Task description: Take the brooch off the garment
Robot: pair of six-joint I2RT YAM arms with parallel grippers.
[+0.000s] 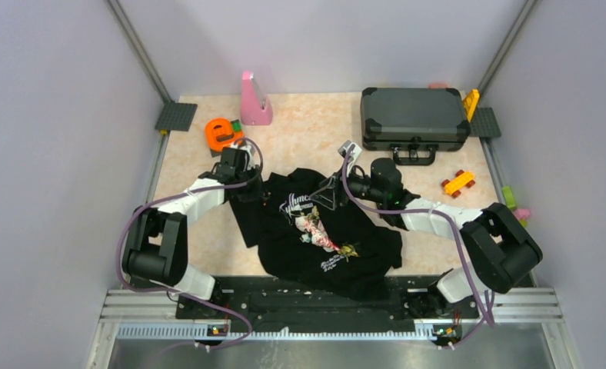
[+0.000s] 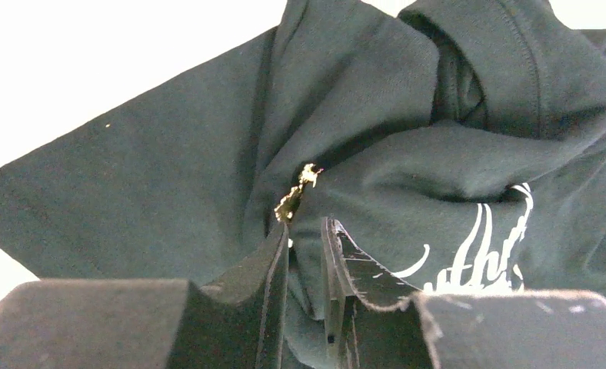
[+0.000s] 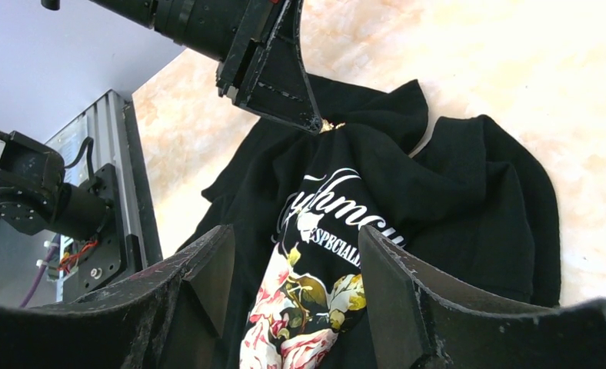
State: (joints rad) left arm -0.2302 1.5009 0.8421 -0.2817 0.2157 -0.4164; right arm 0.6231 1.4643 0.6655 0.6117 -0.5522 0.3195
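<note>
The garment [image 1: 315, 231] is a black T-shirt with white script and a floral print, lying crumpled at the middle of the table. My left gripper [image 2: 307, 227] is partly open over a raised fold of the garment [image 2: 169, 177] near its upper left edge. The brooch [image 2: 296, 192], a tiny gold ornament, sits on that fold just past the left fingertip. From the right wrist view, the left gripper [image 3: 315, 123] hovers just over the cloth, and the brooch [image 3: 329, 124] glints beside its tip. My right gripper [image 3: 296, 229] hangs open above the floral print [image 3: 307, 307] with nothing between its fingers.
A dark grey hard case [image 1: 414, 117] stands at the back right. A pink wedge-shaped object [image 1: 254, 100] and an orange object [image 1: 223, 133] lie at the back left. An orange toy block [image 1: 457, 182] lies behind the right arm. Grey plates [image 1: 176, 117] sit in the back corners.
</note>
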